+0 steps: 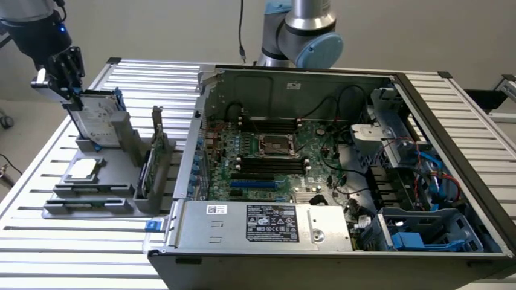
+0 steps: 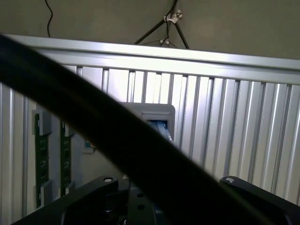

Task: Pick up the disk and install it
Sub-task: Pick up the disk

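Silver-grey metal in blue rails, the disk (image 1: 98, 119) stands upright in a grey rack (image 1: 121, 181) on the counter (image 1: 48, 241), exterior view's left, the gripper (image 1: 71, 96) at its top corner; its grip cannot be told. Probably dense, rigid, shock-sensitive: best held by the edges. The wrist view adds green memory sticks (image 2: 42, 150) behind a black cable (image 2: 117, 140).

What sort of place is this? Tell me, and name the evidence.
Probably a robotics lab bench for computer assembly: an open PC case with its motherboard exposed, a grey fixture holding the disk, and a robot arm at a slatted aluminium table.
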Robot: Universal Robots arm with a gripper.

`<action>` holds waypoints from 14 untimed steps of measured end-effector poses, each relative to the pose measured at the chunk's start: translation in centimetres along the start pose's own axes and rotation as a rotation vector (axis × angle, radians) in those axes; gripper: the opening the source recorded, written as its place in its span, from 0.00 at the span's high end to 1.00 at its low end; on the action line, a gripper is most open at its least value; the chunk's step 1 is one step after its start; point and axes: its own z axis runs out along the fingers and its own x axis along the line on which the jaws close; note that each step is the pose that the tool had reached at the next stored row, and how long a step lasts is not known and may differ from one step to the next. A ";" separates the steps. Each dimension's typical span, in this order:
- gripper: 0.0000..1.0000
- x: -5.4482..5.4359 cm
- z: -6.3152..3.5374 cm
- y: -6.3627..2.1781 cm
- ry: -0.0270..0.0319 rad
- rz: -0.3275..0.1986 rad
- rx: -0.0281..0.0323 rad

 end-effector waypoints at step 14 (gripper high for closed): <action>0.59 0.0 0.01 0.00 0.0001 0.000 -0.0002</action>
